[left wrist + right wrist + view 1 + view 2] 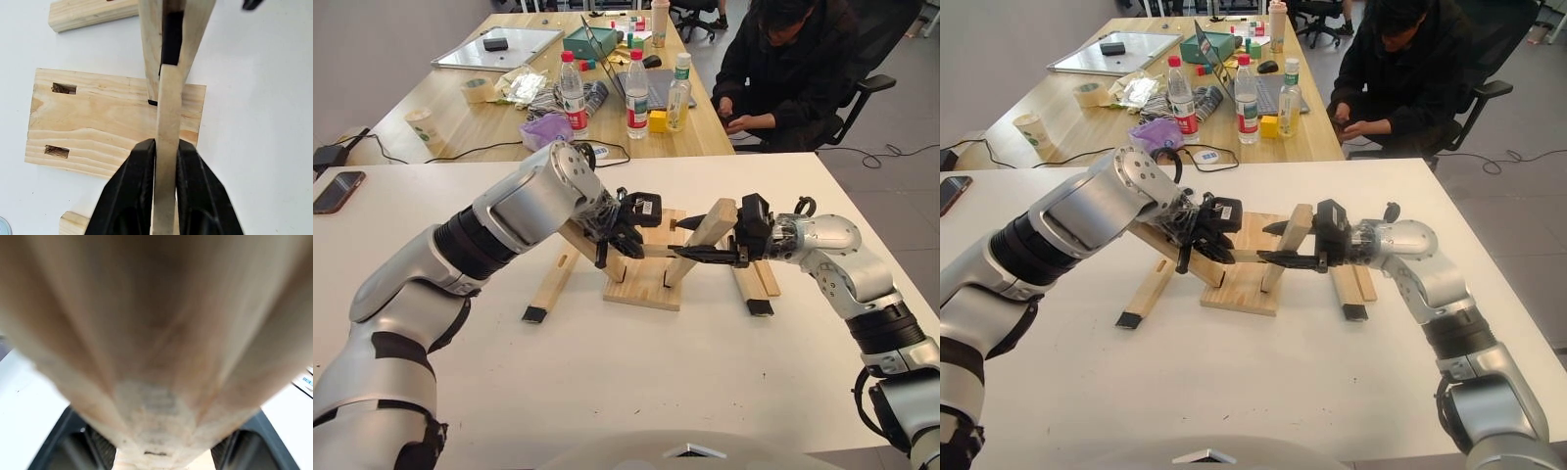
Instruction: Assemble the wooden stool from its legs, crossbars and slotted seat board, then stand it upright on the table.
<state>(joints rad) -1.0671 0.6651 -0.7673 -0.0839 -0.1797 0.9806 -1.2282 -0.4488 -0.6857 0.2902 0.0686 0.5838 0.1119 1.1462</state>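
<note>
Mid white bench (636,382): slotted seat board (98,117) lies flat | left pincer (166,152) clamped on crossbar (167,107) | right pincer (690,254) clamped on tilted leg (713,223) over board | far wooden bench (460,132): bottles (636,93), clutter.

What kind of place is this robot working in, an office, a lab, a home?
Probably an office or lab workroom. Behind the white table stands a long wooden desk with water bottles and a laptop, and an office chair beside it.
</note>
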